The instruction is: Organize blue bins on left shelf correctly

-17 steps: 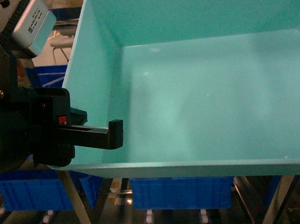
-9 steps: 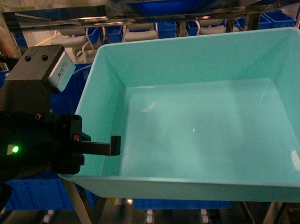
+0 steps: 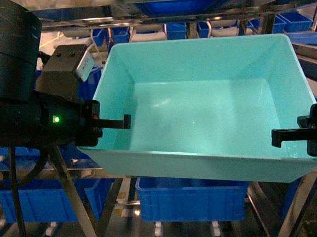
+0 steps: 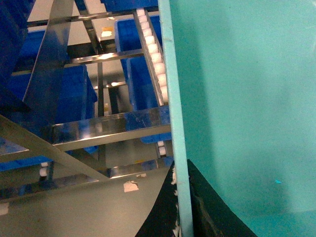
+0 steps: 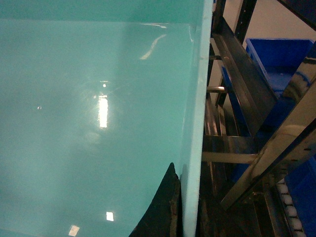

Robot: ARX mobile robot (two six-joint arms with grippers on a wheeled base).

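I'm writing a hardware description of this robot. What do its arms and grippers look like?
Both are matte black. The left arm is bulky and rounded, with a grey camera box, a green light, a small red mark and black cables. The left gripper and right gripper have flat, blocky black fingers.

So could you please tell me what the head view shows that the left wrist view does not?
Only the head view shows the whole turquoise bin, empty, with the left gripper on its left wall and the right gripper on its right wall, and a dark blue bin on the level below. Only the left wrist view shows the white roller track close up beside the bin wall, and the jaws straddling that wall at the bottom edge. Both show the turquoise bin, the steel shelf and dark blue bins.
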